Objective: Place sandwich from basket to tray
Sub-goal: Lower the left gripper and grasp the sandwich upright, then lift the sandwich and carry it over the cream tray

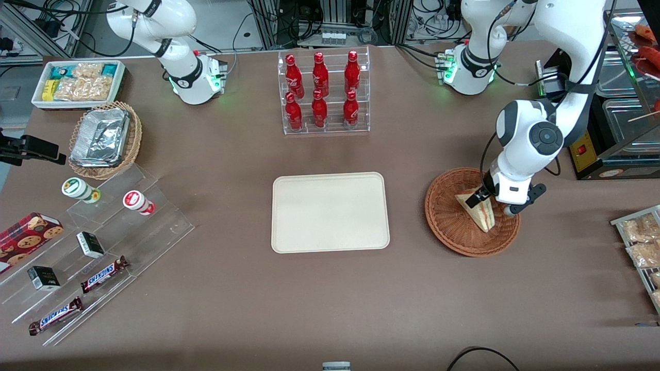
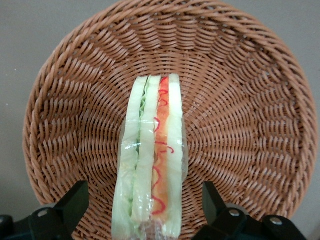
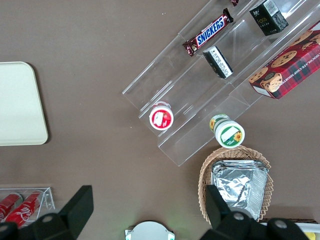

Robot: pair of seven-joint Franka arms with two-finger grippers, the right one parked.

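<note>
One sandwich (image 1: 479,211) sits in the basket (image 1: 448,226), and my gripper (image 2: 145,205) is still above it.

I see the two fingers (image 2: 75,202) spread wide, one on each side of the wrapped bread, with gaps showing, so they are open and not squeezing yet. I think they stand like that so they can close on the flat sides and not squash the filling. The sandwich stands on edge, so its red and green stripes face up at my wrist camera. The tray (image 1: 330,212) lies flat and bare between the basket and the snack steps, ready for it. I can read "SNICKERS" on two bars (image 1: 103,274).
</note>
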